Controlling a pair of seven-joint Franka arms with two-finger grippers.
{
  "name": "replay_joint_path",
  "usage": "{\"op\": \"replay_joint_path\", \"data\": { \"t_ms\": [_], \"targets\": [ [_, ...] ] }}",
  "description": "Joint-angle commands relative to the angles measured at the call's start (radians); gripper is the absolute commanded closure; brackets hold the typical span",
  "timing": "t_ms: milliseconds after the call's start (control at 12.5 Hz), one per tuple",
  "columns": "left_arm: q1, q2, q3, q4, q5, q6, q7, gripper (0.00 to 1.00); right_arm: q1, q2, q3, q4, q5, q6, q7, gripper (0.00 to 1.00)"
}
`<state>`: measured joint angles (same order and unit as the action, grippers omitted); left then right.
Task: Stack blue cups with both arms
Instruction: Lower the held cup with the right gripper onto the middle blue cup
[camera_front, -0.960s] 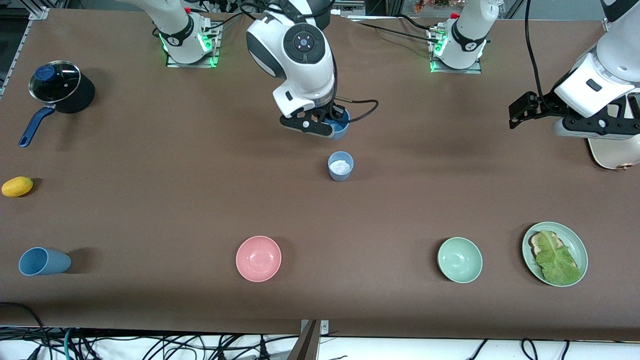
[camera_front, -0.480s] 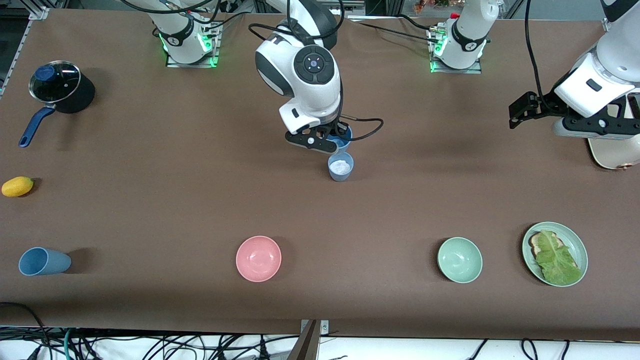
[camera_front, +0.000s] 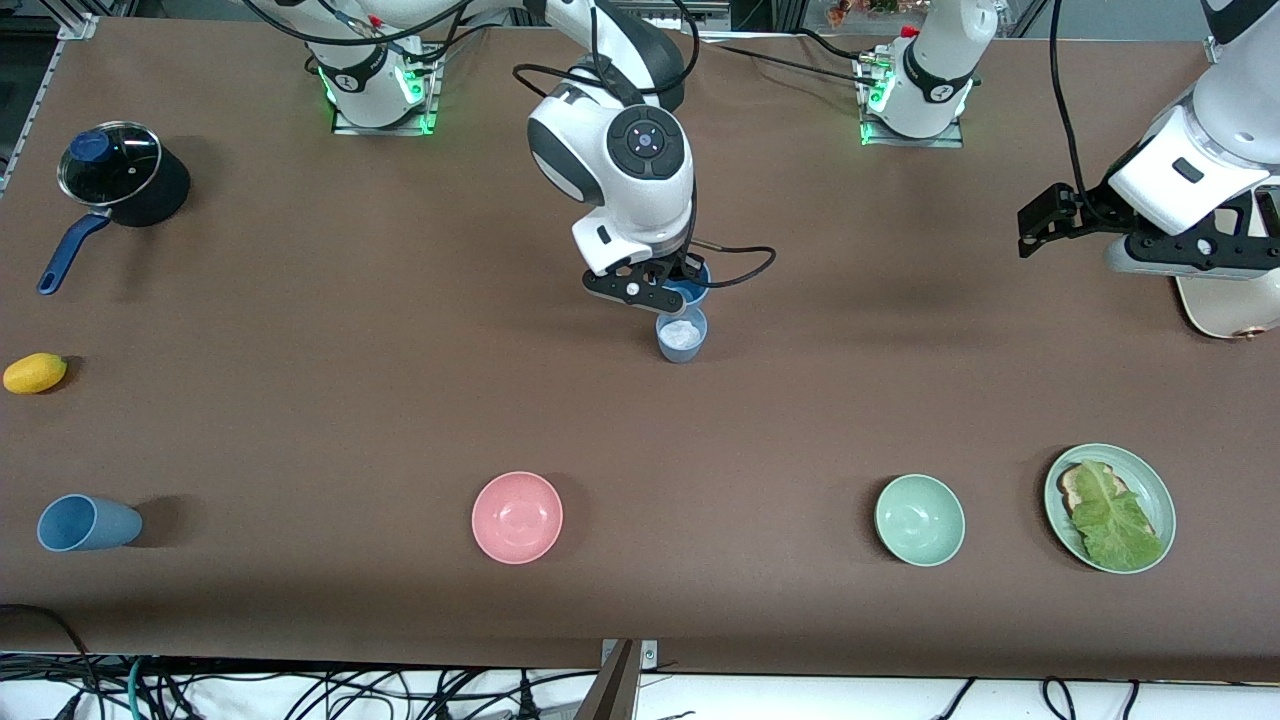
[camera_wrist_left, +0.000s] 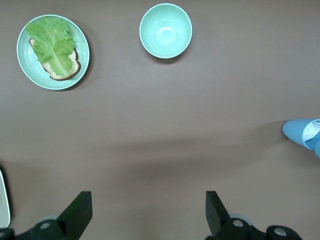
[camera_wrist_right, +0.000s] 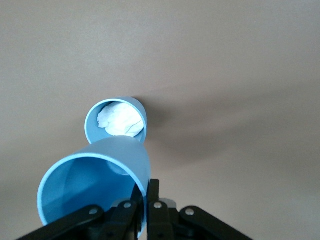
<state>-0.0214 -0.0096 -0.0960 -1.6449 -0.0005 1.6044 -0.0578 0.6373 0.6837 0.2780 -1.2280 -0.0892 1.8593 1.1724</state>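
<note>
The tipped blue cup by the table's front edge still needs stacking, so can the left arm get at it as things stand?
Probably not: the tipped blue cup lies at the right arm's end, while the open left gripper waits over the other end.

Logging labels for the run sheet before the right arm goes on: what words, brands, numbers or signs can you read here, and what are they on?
No text can be read in any view.
Dark marks on the band at the right arm's base: too small to read.
Dark marks on the band at the left arm's base: too small to read.
Both blue cups, the held cup and the standing cup, bear no label.
</note>
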Motion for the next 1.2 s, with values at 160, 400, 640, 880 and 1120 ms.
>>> {"op": "replay_joint_path", "data": {
  "t_ms": [160, 400, 640, 880, 1120],
  "targets": [
    [-0.006, -0.007, 0.004, 0.008, 0.019, -0.009, 0.016, 0.0, 0.013, 0.033, -0.008, 0.047, -0.029, 0.03, 0.015, 1.0],
    [-0.006, -0.006, 0.004, 0.013, 0.019, -0.009, 0.016, 0.0, 0.018, 0.04, -0.011, 0.071, -0.053, 0.037, 0.013, 1.0],
    [-0.006, -0.003, 0.004, 0.013, 0.019, -0.009, 0.016, 0.0, 0.019, 0.05, -0.01, 0.071, -0.081, 0.035, 0.013, 1.0],
    [-0.006, -0.001, 0.004, 0.014, 0.019, -0.009, 0.016, 0.0, 0.018, 0.051, -0.01, 0.068, -0.084, 0.034, 0.013, 1.0],
    [-0.006, -0.001, 0.004, 0.014, 0.019, -0.009, 0.016, 0.0, 0.019, 0.059, -0.01, 0.067, -0.09, 0.035, 0.015, 1.0]
  ]
}}
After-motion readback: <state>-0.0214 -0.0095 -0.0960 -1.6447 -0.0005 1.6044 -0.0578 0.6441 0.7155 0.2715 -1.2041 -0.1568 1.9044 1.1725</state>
